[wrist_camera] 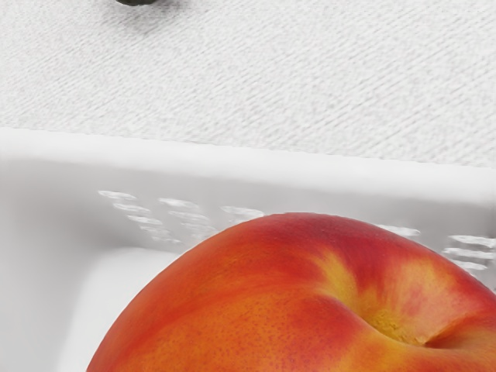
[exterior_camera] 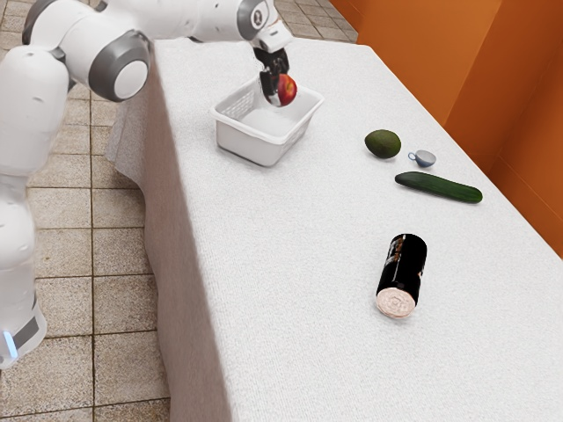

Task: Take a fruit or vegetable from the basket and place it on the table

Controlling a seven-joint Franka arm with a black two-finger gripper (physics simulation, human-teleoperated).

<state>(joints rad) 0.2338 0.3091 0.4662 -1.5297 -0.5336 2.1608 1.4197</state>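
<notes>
Over a white basket (exterior_camera: 250,143) just left of the exterior view's upper middle, the robot's black two-finger claw (exterior_camera: 276,93) grasps one round fruit (exterior_camera: 286,90), its fingers parted only by the fruit's width. The fruit hangs at about the height of the rim, above the table. The wrist view reveals smooth skin of red and orange, streaked yellow around a deep dimple. Below it sits the single basket, seemingly plastic, roughly rectangular, with rounded corners and rows of slots in its wall.

Spread across one table (exterior_camera: 290,290), draped in white cloth with a fine ribbed weave, are four more items. To the right of the basket rests one avocado (exterior_camera: 383,144), dark green, egg-shaped and rough-skinned. Just beside it stands one small blue-gray cup (exterior_camera: 425,158) with a looped handle. One long, slightly curved cucumber (exterior_camera: 438,187) lies on the near side of the cup, glossy and deep green. Nearest the onlooker, one shiny black cylinder (exterior_camera: 404,271) lies on its side, its pale, round end ringed with circular markings.
</notes>
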